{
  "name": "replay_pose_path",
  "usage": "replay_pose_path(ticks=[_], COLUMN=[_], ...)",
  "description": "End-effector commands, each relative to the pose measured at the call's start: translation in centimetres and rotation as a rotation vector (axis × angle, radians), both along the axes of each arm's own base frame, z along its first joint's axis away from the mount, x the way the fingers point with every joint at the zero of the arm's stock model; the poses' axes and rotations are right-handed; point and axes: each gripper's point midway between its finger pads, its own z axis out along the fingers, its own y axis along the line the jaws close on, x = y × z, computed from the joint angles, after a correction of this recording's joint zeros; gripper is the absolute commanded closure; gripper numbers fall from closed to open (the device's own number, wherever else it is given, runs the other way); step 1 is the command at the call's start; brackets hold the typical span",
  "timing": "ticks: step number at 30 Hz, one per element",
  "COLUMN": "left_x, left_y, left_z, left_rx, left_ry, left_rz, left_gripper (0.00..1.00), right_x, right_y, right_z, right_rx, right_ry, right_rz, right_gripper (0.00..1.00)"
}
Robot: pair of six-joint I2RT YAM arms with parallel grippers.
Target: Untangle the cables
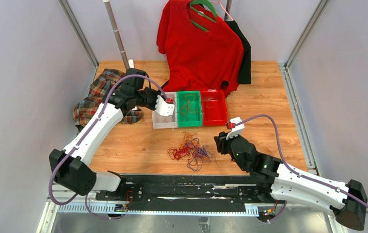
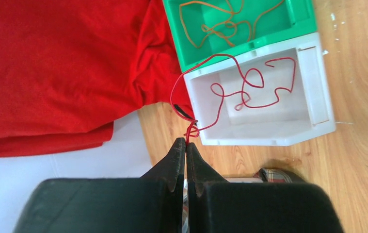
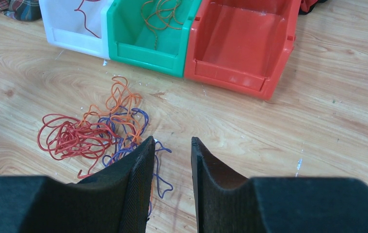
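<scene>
Pinching a limp, featherlight thin red cable (image 2: 216,57) by its end, left fingers (image 2: 174,162) are shut; right fingers (image 3: 138,170) gape empty beside the red-orange-purple cable tangle (image 3: 89,136).

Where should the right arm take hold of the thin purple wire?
Grip the thin purple wire at its stray loop, which trails off the tangled pile onto bare wooden table just ahead of the open right gripper. Come from above, fingers straddling it; there it lies flat, clear of red and orange strands.
</scene>
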Motion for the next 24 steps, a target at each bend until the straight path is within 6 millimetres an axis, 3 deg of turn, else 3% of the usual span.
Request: replay_pose_path(ticks=[1, 14, 24], left_x=[2.1, 4.8, 6.6], left_y=[0.3, 1.4, 1.9], left_z=[0.5, -7.2, -11.5], left_rx=[-0.022, 0.066, 0.13], left_ry=[-0.052, 0.048, 0.111], left_rz=[0.075, 0.199, 0.262], left_gripper=[1.0, 1.0, 1.0], right_x=[0.6, 1.5, 2.8], right_y=[-0.3, 0.4, 0.4], right_z=[1.2, 1.5, 1.0], right_rx=[0.039, -0.005, 0.011], right_ry=[-0.02, -0.031, -0.008], right_rz=[-0.041, -0.036, -0.049], right_gripper=[0.66, 0.66, 0.67])
